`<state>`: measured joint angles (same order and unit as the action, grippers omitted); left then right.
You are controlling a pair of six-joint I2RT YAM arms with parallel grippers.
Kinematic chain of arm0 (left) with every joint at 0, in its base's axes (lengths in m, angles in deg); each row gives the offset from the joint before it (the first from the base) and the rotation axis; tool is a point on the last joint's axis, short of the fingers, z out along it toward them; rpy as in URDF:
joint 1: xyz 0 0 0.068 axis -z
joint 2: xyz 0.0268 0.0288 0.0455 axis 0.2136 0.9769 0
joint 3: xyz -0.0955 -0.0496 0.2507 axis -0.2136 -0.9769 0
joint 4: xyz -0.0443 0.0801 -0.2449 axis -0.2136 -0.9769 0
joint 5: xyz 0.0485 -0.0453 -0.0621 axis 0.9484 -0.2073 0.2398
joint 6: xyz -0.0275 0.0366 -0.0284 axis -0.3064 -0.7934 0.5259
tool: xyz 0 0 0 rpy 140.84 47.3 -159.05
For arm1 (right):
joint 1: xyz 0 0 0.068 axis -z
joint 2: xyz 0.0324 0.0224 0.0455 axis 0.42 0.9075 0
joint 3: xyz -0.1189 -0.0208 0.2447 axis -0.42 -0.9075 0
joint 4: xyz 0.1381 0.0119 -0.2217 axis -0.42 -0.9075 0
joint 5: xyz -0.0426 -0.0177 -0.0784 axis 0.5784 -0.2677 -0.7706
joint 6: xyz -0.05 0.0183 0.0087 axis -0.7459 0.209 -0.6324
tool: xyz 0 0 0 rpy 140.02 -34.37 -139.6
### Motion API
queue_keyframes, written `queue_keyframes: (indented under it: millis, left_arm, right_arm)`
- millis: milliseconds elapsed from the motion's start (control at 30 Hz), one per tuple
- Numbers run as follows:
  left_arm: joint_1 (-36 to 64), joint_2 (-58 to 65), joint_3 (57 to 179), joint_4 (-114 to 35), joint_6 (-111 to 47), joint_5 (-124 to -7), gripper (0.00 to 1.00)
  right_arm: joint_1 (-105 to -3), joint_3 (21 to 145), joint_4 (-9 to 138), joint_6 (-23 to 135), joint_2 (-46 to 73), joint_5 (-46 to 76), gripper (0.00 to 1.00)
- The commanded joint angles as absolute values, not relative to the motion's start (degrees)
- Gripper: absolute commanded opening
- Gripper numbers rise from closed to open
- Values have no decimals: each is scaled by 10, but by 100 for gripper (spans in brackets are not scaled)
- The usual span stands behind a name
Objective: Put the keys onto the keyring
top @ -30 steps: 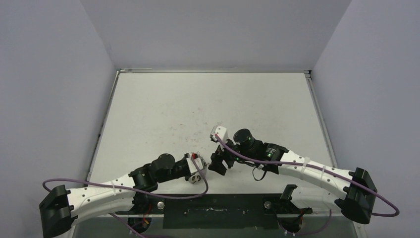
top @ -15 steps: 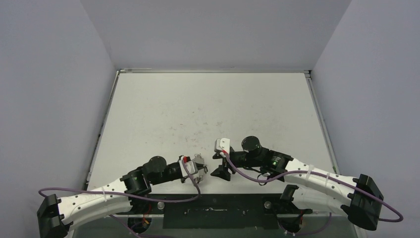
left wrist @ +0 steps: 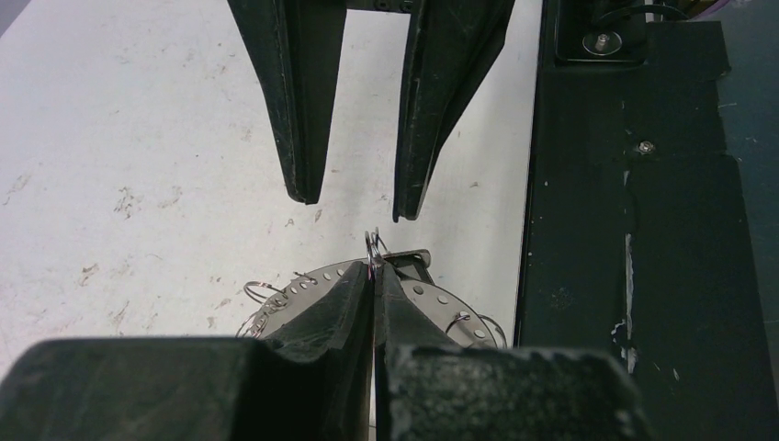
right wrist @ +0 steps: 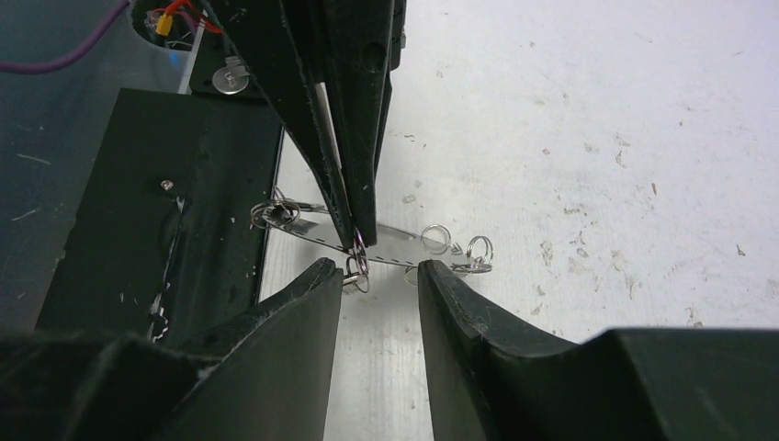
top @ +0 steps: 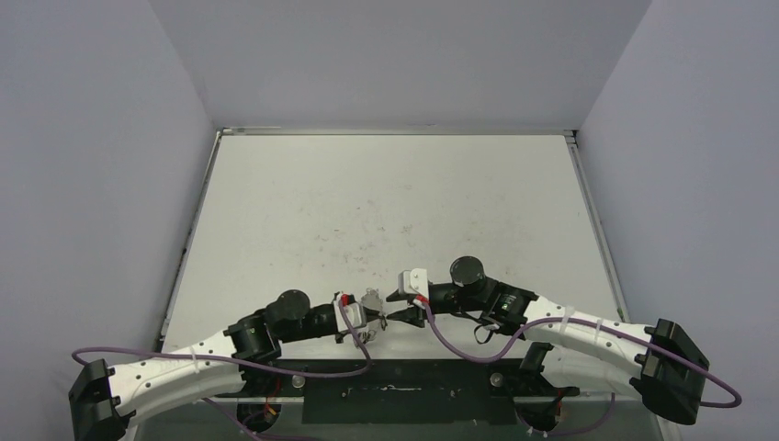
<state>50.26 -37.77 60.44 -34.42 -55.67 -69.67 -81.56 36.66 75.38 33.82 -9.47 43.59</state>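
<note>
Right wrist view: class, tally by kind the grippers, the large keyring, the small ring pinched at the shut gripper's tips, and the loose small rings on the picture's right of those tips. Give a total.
grippers: 2, left gripper and right gripper
keyring: 1
pinched ring: 1
loose rings: 2
Total: 6

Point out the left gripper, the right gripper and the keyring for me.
left gripper (right wrist: 354, 241): right wrist view, where its shut fingertips meet.
right gripper (right wrist: 376, 266): right wrist view, midway between its open fingertips.
keyring (right wrist: 397, 243): right wrist view, silvery band beside the left gripper's tips.
</note>
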Motion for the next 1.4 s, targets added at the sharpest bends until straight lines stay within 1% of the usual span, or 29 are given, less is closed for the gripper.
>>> queue_keyframes:
  millis: [0,133,267,300,400,500,633,900,933,1000,1167,1267,1367]
  left_arm:
    - [503,-373,619,-321,-559,-710,0]
    - [503,-369,621,-321,-560,-711,0]
    - [503,-367,623,-321,-561,-711,0]
    - [503,-367,623,-321,-561,-712,0]
    - [503,-367,625,-323,-562,-712,0]
    - [503,-368,626,-324,-563,-711,0]
    - [503,-368,626,-324,-564,-708,0]
    - [503,-371,624,-328,-565,-696,0]
    - [503,-373,624,-330,-566,-693,2]
    - [503,-377,624,-332,-566,-685,11]
    - [503,-392,618,-330,-566,-664,26]
    - [503,-392,615,-321,-567,-654,32]
    - [503,-383,613,-304,-568,-650,34]
  right_arm:
    - [-819,358,796,304,-93,471,38]
    - [-819,355,806,304,-82,476,38]
    - [-819,357,823,305,-62,480,36]
    - [-819,358,827,305,-56,482,33]
    - [-819,365,828,303,-39,493,20]
    - [-819,373,823,300,-25,499,15]
    - [-819,378,819,298,-26,507,0]
    - [-819,388,772,303,-55,495,0]
    - [-819,393,758,302,-58,490,0]
    - [-820,407,719,301,-63,473,0]
    - [-824,443,604,294,-72,408,0]
    - [-826,461,545,291,-61,385,0]
    - [-829,475,500,295,-44,362,0]
